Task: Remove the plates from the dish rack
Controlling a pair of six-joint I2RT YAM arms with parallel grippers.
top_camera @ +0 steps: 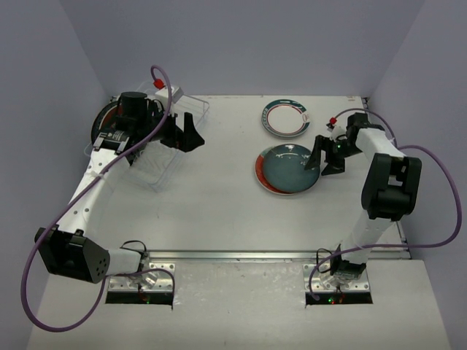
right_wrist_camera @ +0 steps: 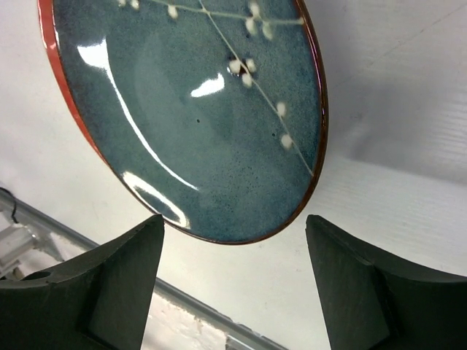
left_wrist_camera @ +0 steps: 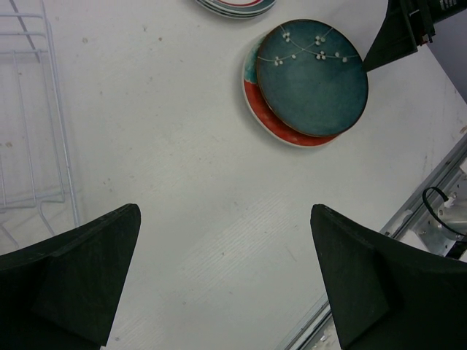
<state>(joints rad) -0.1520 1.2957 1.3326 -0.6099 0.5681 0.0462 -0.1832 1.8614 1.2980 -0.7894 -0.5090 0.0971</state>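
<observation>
The step in hand looks like the let-go at the end of a placement. The dark teal plate (top_camera: 290, 168) lies flat on the red plate (left_wrist_camera: 261, 118), right of the middle of the counter (top_camera: 219, 211). The right gripper (top_camera: 326, 160) stands at its right edge with the fingers spread apart and nothing between them; in the right wrist view the rim sits just beyond the fingertips, touching neither. A white ringed plate (top_camera: 284, 118) rests just behind that pair. The left gripper (top_camera: 182, 135) hovers at the right end of the dish rack (top_camera: 157, 171) at the left rear of the counter, fingers wide open and empty. One dark plate with a red rim (top_camera: 102, 124) seems to sit at the rack's far left end (the left arm hides most of it, so its slot cannot be told). Next, by my reading, the right arm needs to back straight off without nudging the stacked plate. The left arm must then turn back over the rack, line its fingers across that plate's rim and close firmly enough to keep a glazed edge from slipping.
</observation>
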